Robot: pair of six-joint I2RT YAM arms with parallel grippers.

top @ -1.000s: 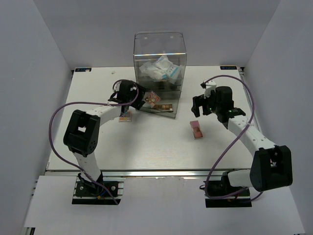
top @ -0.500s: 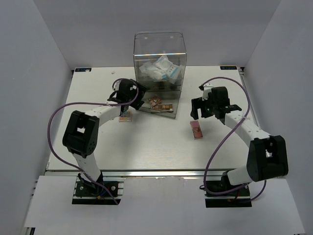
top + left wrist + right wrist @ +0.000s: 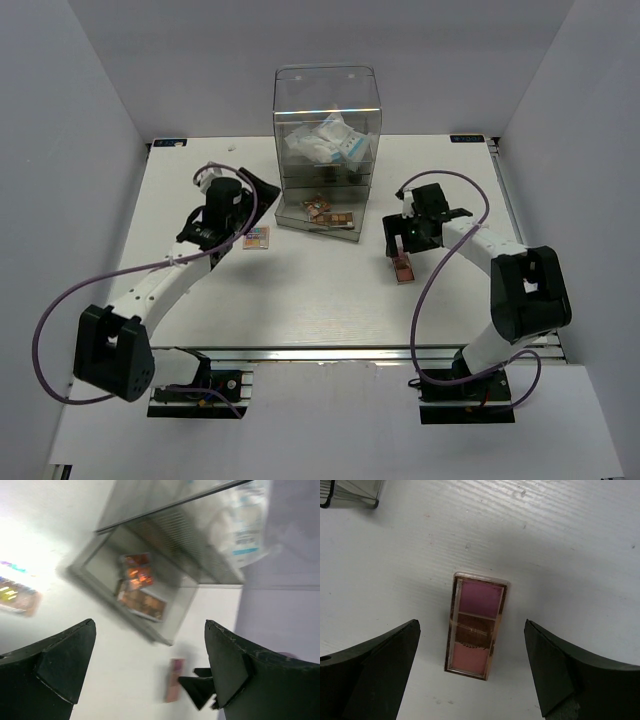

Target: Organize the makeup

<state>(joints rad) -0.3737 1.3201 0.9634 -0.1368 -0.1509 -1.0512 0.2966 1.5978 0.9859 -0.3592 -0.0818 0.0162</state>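
The pink palette (image 3: 476, 632) lies flat on the white table (image 3: 300, 290), its three pans, purple, brown and pink, facing up. In the right wrist view it sits under the middle of the gap of the right gripper (image 3: 471, 625). Those jaws are spread wide, with bare table showing between each finger and the palette's long edges, so nothing is held or touched there. I cannot tell from this view how high the fingers hang above it. From above, that gripper is at the palette's far end, and the corner of the clear drawer (image 3: 350, 495) shows just beyond it to the left. The drawer is the lowest one of the acrylic box (image 3: 328, 110) and stands pulled out toward the arms, with brown palettes (image 3: 330, 215) lying inside it. A white-blue packet (image 3: 330, 143) is crumpled in the compartment higher up. The left gripper (image 3: 150, 625) also has its jaws wide apart and empty. Its camera looks past them at the open drawer and its palettes, blurred, with the pink palette and the other gripper small beyond. A multicolour palette (image 3: 257, 237) lies on the table to the left of the drawer's front, close beside the left arm's wrist, and touches neither the drawer nor any finger. Nothing lies between the pink palette and the open drawer.
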